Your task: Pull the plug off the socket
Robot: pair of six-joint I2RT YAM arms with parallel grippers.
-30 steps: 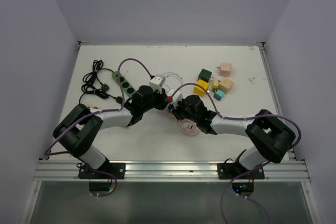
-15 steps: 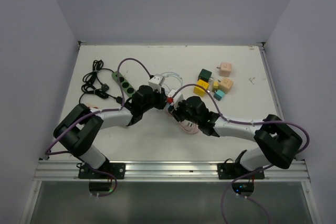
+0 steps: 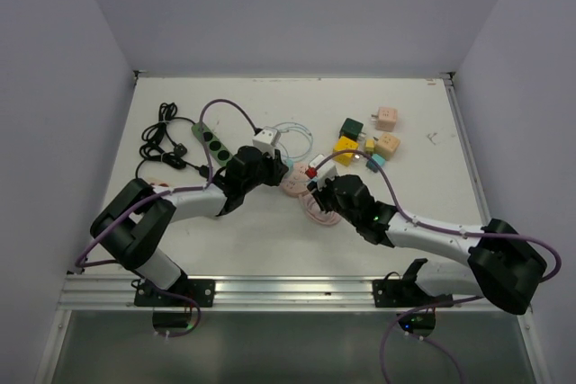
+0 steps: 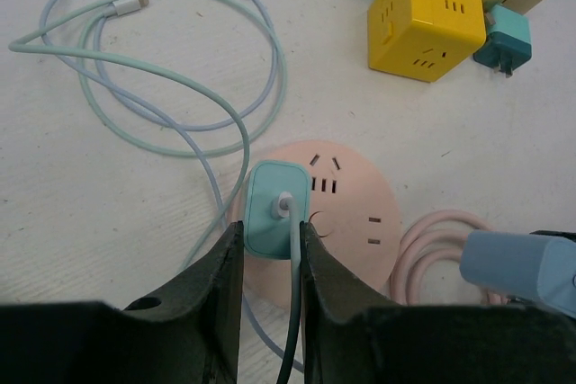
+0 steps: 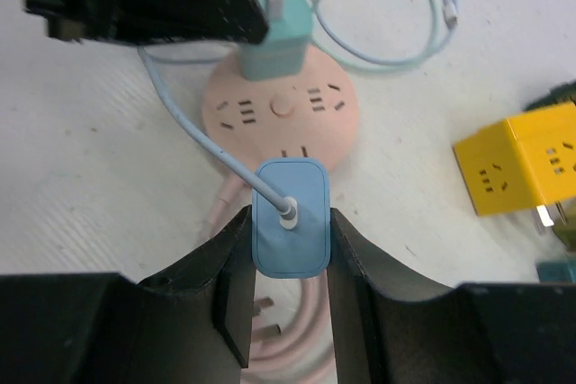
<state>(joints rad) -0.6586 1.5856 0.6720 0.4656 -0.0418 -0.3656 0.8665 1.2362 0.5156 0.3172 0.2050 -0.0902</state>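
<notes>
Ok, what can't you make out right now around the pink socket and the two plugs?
Left wrist: teal plug pins, hidden beneath its own body, so seating is unclear.
Left wrist: blue plug, cut off by the right edge.
Top external: pink socket slots, too small, partly covered by the left gripper.
Right wrist: pink cable end, hidden under the right gripper.

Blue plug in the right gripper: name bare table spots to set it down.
Free: table right of the peach cubes, and the near edge in front of the pink cord. Crowded: around the pink socket, cables and yellow cube.
</notes>
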